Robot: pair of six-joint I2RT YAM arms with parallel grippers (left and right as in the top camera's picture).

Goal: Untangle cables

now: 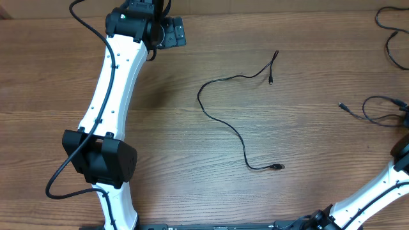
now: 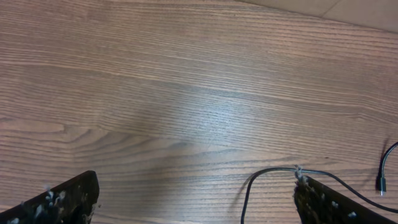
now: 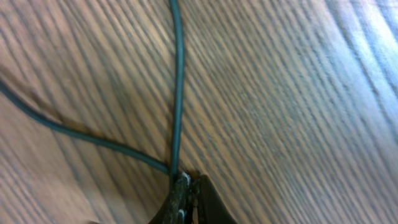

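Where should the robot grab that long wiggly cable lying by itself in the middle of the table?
Grab the middle cable on its long straight stretch, coming straight down from above with the fingers set across it. It lies flat on the table and nothing touches it there. The plug ends are small and would probably slip.

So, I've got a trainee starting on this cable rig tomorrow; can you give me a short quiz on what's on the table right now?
1. True or false: the left gripper is shut.
2. The right gripper is shut on: A) a thin black cable; B) a silver spoon; C) nothing.
3. How many plug ends does the loose black cable in the middle of the brown wooden table show overhead?
Key: 1 false; 2 A; 3 two.
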